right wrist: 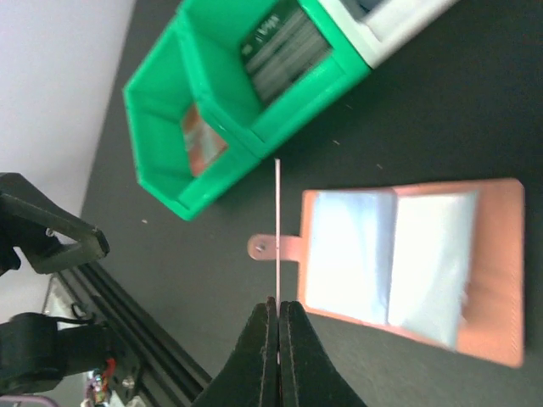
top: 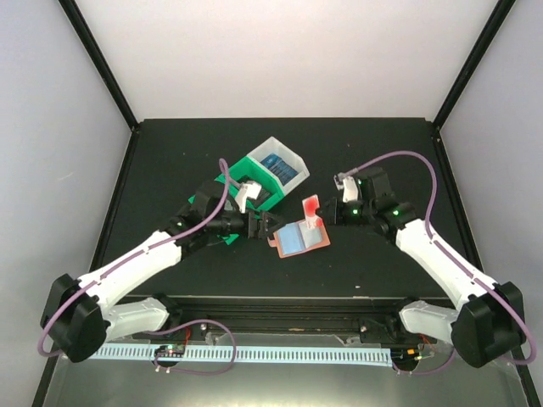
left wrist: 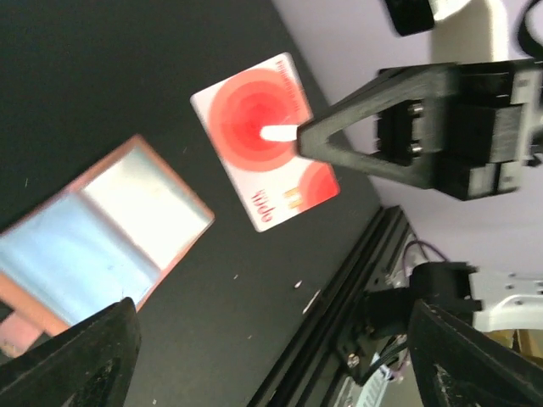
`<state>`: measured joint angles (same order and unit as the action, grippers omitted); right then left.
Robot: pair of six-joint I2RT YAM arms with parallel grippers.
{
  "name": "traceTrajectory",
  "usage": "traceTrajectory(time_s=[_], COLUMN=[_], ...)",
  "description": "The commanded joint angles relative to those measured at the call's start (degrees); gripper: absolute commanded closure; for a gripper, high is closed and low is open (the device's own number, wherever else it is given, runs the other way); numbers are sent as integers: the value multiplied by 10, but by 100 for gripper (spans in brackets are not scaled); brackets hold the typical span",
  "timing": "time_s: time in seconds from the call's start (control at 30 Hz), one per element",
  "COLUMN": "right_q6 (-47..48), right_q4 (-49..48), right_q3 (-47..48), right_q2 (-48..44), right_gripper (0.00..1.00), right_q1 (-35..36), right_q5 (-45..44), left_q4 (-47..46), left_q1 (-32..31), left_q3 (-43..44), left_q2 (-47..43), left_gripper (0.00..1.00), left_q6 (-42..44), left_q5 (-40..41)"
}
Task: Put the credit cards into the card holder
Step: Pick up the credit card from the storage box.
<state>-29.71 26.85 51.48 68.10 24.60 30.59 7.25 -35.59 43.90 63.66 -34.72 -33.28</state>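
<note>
Top: right claw [top: 320, 219] pinches white-red plastic credit card [top: 310, 206] just beyond the salmon leather card holder [top: 299, 238], which lies open; left claw [top: 270, 225] spread, empty. Left wrist: card face-on, tilted. Right wrist: card edge-on, short side straight out from claw; green plastic bins [right wrist: 157, 144] beyond.

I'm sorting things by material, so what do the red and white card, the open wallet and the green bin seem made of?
The card, held in the right gripper, looks like thin glossy plastic: printed face, hairline edge. The wallet seems matte leather or imitation, salmon-brown, with pale blue pockets of unclear material. The green bin looks like smooth molded plastic with a slight sheen.
</note>
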Motion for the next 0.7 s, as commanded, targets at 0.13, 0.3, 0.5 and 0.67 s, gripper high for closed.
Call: traceTrajectory(time_s=[0.13, 0.3, 0.5, 0.67], right_q6=[-8, -30, -31, -22], right_q4=[-80, -161, -203, -235], right_q3=[-98, -136, -131, -122], right_q2=[-21, 32, 110, 146], right_gripper=[99, 99, 99, 99], right_q1=[-2, -1, -3, -8], right_q5=[-9, 28, 17, 15], left_q4=[-97, -159, -125, -60], left_q1=[-66, -93, -122, -125], left_q3=[-60, -52, 9, 49], left_q2=[83, 189, 258, 289], left_gripper=[32, 51, 58, 58], left_q6=[-44, -56, -17, -1], left_q5=[88, 123, 241, 299])
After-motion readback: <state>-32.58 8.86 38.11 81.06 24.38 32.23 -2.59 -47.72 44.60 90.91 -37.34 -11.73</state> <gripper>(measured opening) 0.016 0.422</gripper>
